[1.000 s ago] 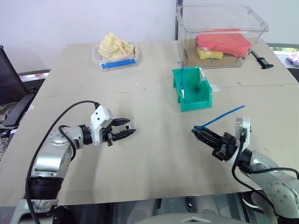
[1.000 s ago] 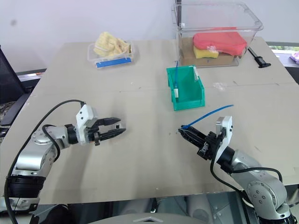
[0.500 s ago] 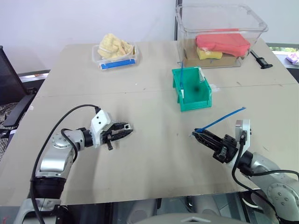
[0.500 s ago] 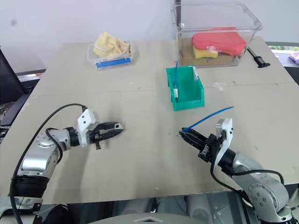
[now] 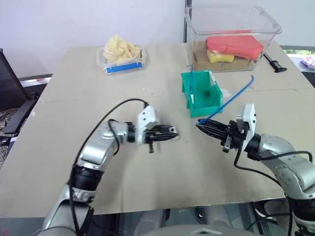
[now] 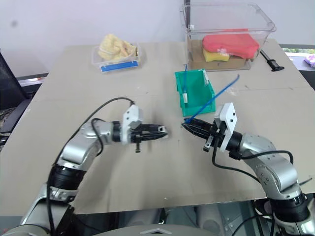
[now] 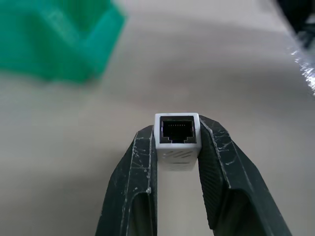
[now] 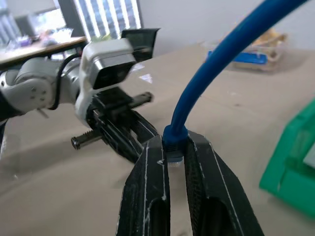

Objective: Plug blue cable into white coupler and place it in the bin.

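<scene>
My left gripper (image 7: 177,129) is shut on the white coupler (image 7: 177,142), a tiny white block whose dark socket faces the wrist camera. Over the middle of the table, this gripper (image 5: 174,132) points toward my right gripper (image 5: 199,125), a short gap apart. The right gripper (image 8: 173,143) is shut on the plug end of the blue cable (image 8: 211,73). The cable (image 5: 232,100) rises up and back beside the teal-green bin (image 5: 207,111). The bin stands open-topped just behind both grippers.
A large clear tub (image 5: 231,19) holding red and yellow items stands at the back right, with a black tool (image 5: 275,64) beside it. A small clear tray (image 5: 121,61) with a blue strip and yellow material sits at the back left. A dark chair (image 5: 10,98) is off the table's left edge.
My left gripper went from open to shut, now gripping the white coupler, and swung right to the table's middle. The right gripper, with the cable, moved forward and rolled, so the two grippers now nearly meet.
</scene>
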